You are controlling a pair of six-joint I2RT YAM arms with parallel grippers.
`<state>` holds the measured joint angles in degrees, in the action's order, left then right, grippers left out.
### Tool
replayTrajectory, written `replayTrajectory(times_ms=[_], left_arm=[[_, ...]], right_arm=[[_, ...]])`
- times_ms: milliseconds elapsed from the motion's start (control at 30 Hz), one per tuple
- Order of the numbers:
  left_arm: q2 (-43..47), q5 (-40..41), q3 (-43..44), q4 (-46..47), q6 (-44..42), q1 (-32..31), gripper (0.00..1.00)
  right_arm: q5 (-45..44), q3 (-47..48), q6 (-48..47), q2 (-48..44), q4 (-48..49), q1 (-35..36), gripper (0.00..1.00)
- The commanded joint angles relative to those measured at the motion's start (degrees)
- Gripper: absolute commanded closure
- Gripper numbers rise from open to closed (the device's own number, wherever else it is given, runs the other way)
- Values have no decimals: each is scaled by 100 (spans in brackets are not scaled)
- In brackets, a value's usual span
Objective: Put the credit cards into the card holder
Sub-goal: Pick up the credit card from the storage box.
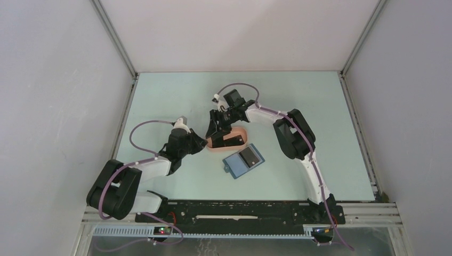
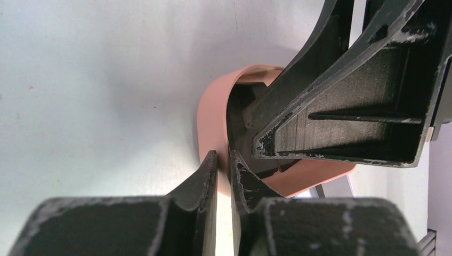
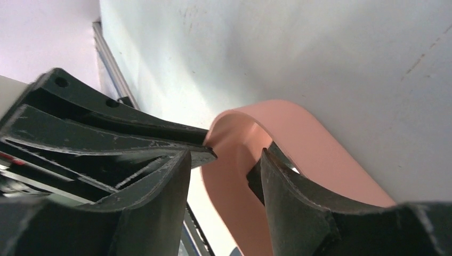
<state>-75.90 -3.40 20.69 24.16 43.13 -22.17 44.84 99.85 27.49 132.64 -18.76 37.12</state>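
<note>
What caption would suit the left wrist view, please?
Left gripper pinches rim of pink oval tray while right gripper reaches inside.

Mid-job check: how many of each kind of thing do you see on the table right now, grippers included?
Pink oval plastic tray: 1
Blue folding wallet: 1
Black two-finger grippers: 2, left gripper pinching the tray's rim, right gripper open at the tray
Credit cards: 3, two in the tray and one on the wallet
Total: 7
</note>
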Motion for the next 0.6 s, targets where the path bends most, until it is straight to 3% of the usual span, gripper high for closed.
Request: replayTrajectory(times_ms=[0,300,567], left_arm=[[297,40,-138,195,90,-68,100],[783,1033,-236,73,-273,-211,100],[822,1752,-361,114,-787,-560,100]], right_arm=[[-409,264,-1061,-452,-443,-98,40],[731,812,-4121,-970,-2071,-451,38],[-315,264,-5762,-1576,-2535,-475,37]])
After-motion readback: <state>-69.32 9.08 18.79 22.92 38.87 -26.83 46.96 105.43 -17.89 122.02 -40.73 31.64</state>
